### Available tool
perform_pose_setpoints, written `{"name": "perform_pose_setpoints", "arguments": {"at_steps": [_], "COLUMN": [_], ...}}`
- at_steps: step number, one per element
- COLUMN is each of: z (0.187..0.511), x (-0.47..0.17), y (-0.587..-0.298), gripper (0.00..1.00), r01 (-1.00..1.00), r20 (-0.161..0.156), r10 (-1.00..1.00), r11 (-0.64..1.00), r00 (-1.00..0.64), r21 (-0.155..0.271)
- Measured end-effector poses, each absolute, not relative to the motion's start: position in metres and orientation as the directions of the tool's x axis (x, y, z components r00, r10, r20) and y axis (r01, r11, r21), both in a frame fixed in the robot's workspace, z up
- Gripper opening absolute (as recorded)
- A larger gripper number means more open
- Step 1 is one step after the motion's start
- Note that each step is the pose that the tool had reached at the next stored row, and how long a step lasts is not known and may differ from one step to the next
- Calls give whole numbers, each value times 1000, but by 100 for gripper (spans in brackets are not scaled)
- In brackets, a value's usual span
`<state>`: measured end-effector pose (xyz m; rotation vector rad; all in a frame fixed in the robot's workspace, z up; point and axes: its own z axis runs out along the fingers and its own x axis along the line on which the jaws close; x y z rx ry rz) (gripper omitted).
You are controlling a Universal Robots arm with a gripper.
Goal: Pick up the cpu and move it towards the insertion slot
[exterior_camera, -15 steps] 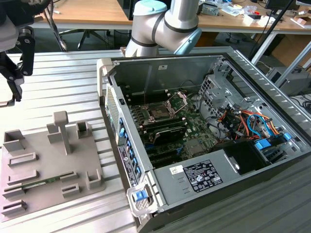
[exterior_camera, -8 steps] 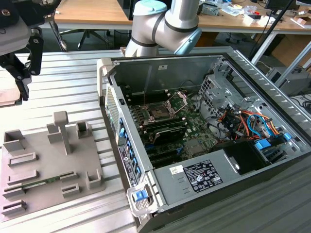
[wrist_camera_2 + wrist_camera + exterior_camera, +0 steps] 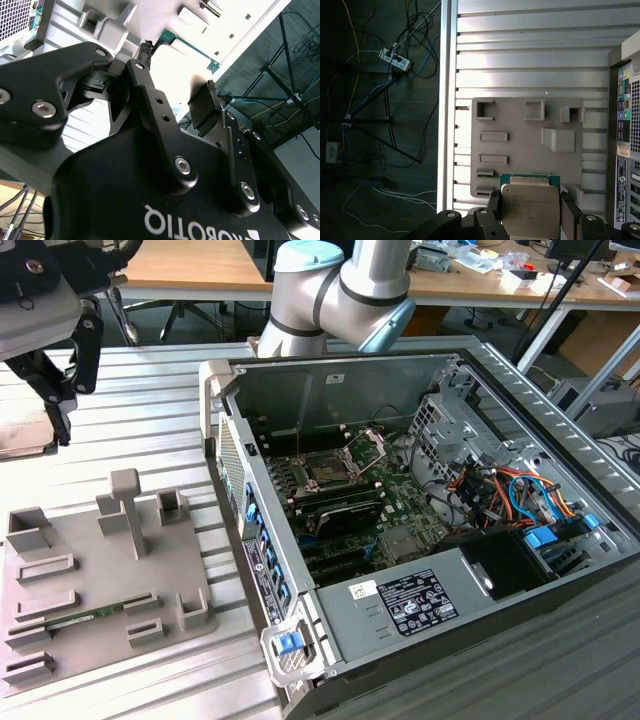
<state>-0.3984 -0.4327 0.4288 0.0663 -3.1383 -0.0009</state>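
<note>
Silvery cpu (image 3: 529, 212), one, clamped by opposite edges between two black fingers (image 3: 494, 204) of gripper (image 3: 530, 197); metal lid faces first wrist camera. Below it, one grey fixture plate (image 3: 520, 125) on slatted aluminium table (image 3: 520, 50), with bare slats around plate. Farther off, in exterior view, one insertion slot (image 3: 328, 472), frame open, inside open computer case (image 3: 310, 390), well apart from gripper.

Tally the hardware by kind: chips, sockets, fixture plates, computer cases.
Silvery-topped square cpu, in the black gripper: 1
Dark square insertion slot with silver frame: 1
Grey moulded fixture plate: 1
Open metal computer case: 1
Total: 4
</note>
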Motion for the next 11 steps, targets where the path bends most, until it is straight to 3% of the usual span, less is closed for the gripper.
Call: {"name": "perform_pose_setpoints", "arguments": {"at_steps": [11], "z": [429], "x": [-389], "y": [-433], "gripper": [55], "r01": [-42], "r20": [3], "r10": [-42], "r11": [999], "r00": [-999], "r21": [1]}}
